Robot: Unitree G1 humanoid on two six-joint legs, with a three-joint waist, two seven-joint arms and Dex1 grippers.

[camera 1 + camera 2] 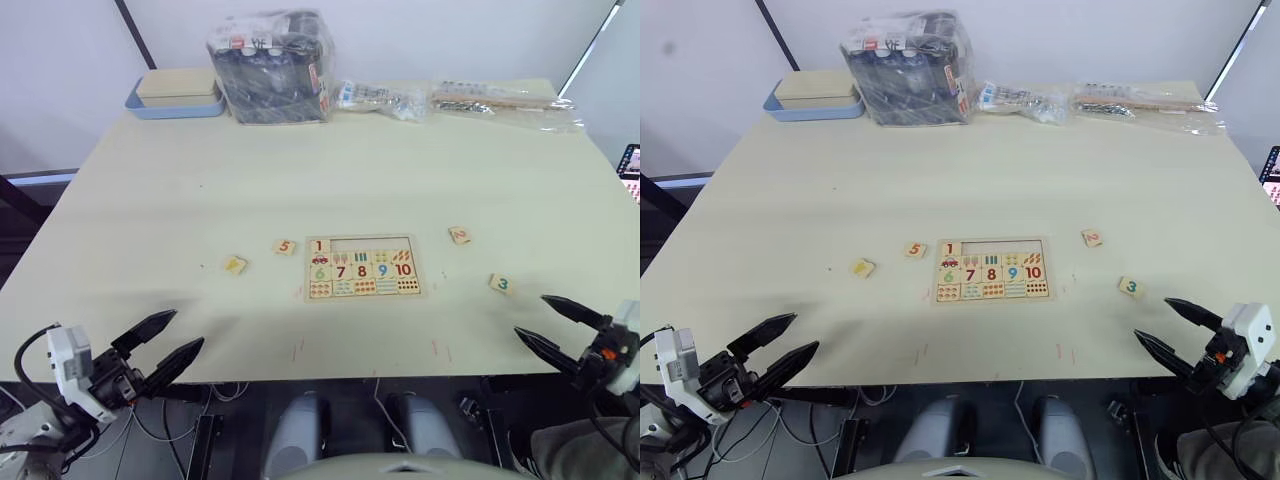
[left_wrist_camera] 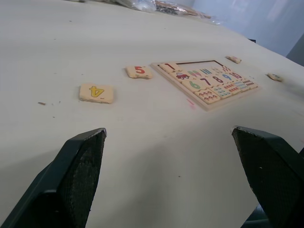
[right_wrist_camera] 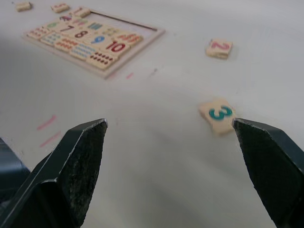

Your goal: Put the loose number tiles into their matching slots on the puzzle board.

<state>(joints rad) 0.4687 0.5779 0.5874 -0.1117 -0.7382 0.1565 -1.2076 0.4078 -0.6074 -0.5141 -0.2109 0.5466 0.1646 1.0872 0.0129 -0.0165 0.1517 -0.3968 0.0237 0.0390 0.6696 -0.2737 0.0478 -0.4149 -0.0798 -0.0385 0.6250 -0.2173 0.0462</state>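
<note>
The puzzle board (image 1: 362, 268) lies flat at the table's middle front. Tile 1 (image 1: 319, 246) sits in the left slot of its top row, and the rest of that row is bare. Loose tile 5 (image 1: 285, 246) lies just left of the board, with tile 4 (image 1: 235, 265) further left. On the board's right lie tile 2 (image 1: 459, 235) and tile 3 (image 1: 502, 284). My left gripper (image 1: 186, 328) hangs open at the front edge, short of tile 4 (image 2: 96, 92). Open too, my right gripper (image 1: 531, 315) hovers just in front of tile 3 (image 3: 218, 114). Neither holds anything.
A blue-rimmed tray (image 1: 175, 95) stands at the back left, beside a plastic-wrapped pack (image 1: 272, 65). Clear bags (image 1: 385, 98) and a long wrapped bundle (image 1: 505, 100) line the back edge. A lit screen (image 1: 630, 165) shows past the table's right side.
</note>
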